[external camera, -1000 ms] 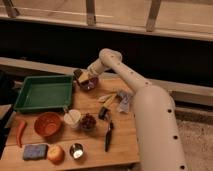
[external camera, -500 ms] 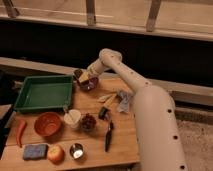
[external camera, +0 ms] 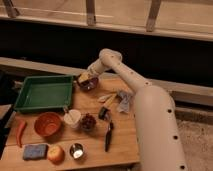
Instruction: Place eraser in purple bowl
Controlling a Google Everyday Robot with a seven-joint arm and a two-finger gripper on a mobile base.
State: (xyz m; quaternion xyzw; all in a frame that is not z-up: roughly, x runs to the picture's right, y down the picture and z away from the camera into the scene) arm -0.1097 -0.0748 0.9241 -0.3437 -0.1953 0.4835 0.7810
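The purple bowl [external camera: 88, 84] sits on the wooden table just right of the green tray's far corner. My gripper [external camera: 84, 77] is at the end of the white arm, directly over the bowl's left rim and reaching down to it. The gripper hides most of the bowl's inside. No dark rectangular eraser shows clearly on the table or in the bowl; it may be hidden under the gripper.
A green tray [external camera: 42, 92] lies at the left. In front are an orange bowl [external camera: 47, 124], a white cup [external camera: 72, 118], a small bowl of red bits [external camera: 89, 122], a black stubby object [external camera: 102, 114] and a black-handled tool [external camera: 108, 136]. A crumpled wrapper [external camera: 124, 101] lies at the right.
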